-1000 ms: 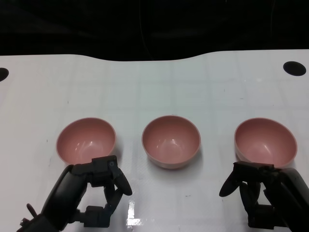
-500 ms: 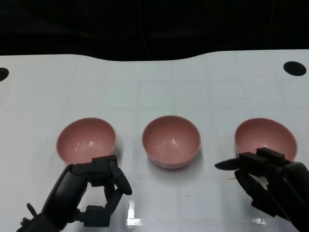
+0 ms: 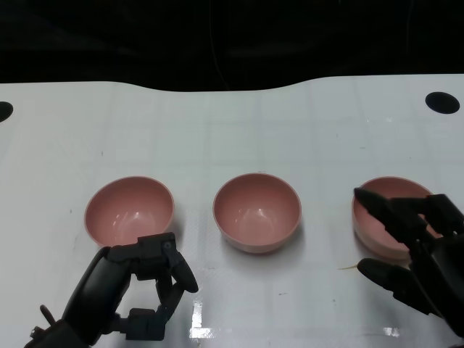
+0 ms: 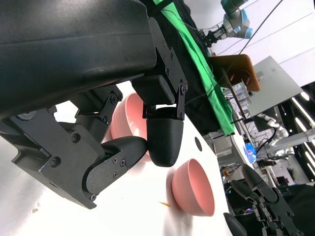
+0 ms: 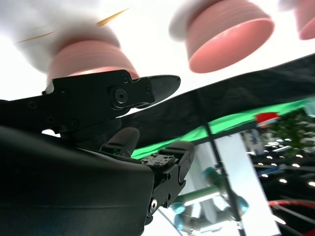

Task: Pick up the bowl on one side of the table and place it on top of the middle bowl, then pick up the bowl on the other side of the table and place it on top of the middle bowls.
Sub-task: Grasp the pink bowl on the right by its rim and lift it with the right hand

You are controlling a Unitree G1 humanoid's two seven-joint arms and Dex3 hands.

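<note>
Right hand (image 3: 413, 254) has risen, fingers spread empty over right bowl (image 3: 371, 226).

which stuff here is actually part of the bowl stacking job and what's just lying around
Part of the job:
left bowl
middle bowl
right bowl, with the right hand open over it
left hand, holding nothing

Just lying about:
thin yellowish sliver on the table
black round holes near the table's far corners
</note>
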